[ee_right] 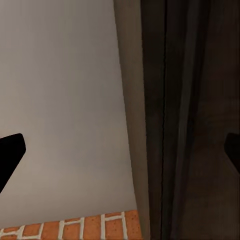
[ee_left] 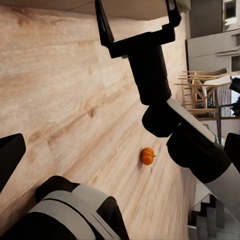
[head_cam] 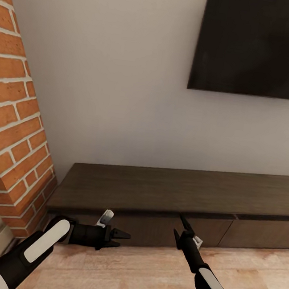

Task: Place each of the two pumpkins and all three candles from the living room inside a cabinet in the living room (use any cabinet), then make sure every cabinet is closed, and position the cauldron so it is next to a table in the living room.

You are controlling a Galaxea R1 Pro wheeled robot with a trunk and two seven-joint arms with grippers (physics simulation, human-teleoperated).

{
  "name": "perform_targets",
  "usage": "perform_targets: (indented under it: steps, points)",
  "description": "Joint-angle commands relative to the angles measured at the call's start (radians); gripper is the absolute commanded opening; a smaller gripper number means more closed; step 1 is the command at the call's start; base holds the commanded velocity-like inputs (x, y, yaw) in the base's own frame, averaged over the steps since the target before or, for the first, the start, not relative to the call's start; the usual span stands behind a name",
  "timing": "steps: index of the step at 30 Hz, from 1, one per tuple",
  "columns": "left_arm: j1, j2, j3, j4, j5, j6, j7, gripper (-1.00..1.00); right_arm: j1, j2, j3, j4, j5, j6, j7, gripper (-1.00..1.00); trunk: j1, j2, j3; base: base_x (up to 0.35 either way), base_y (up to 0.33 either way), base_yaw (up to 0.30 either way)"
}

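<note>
The long dark-brown cabinet runs along the wall, its drawer fronts looking shut. My right gripper is open and points up at the cabinet's front edge; the left wrist view also catches the right gripper with its fingers spread wide. My left gripper hangs open and empty just in front of the cabinet's left end, pointing right. One small orange pumpkin lies on the wood floor behind my right arm. The candles, cauldron and table are out of view.
A red brick wall juts out at the left, close to my left arm. A dark TV screen hangs on the grey wall above the cabinet. Wooden chairs stand far off across the light wood floor.
</note>
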Motion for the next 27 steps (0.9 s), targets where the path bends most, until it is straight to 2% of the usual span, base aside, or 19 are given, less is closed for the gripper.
perform_targets:
  steps: [1, 7, 10, 13, 27]
  points:
    - [-0.001, 0.001, -0.002, 0.0, -0.007, 0.0, -0.009, 1.0, -0.001, 0.0, -0.003, 0.001, -0.008, 0.01, 0.002, 1.0, 0.0, -0.001, -0.005, 0.0, 0.0, 0.0]
    - [-0.001, 0.001, -0.002, 0.0, -0.007, 0.0, -0.009, 1.0, -0.001, 0.0, -0.004, 0.001, -0.008, 0.003, -0.003, 1.0, 0.0, -0.001, -0.005, 0.0, 0.0, 0.0]
    - [-0.001, 0.001, -0.002, 0.0, -0.007, 0.0, -0.008, 1.0, -0.001, 0.0, -0.005, 0.001, -0.008, 0.0, -0.047, 1.0, 0.0, -0.001, -0.005, 0.0, 0.0, 0.0]
    - [-0.001, 0.001, -0.002, 0.0, -0.007, 0.0, -0.008, 1.0, -0.001, 0.0, -0.005, 0.0, -0.008, -0.003, -0.06, 1.0, 0.0, -0.001, -0.005, 0.0, 0.0, 0.0]
    - [-0.001, -0.001, -0.002, 0.0, -0.01, 0.0, -0.008, 1.0, -0.001, 0.002, -0.003, -0.001, -0.008, -0.054, -0.051, 1.0, 0.0, -0.001, -0.005, 0.0, 0.0, 0.0]
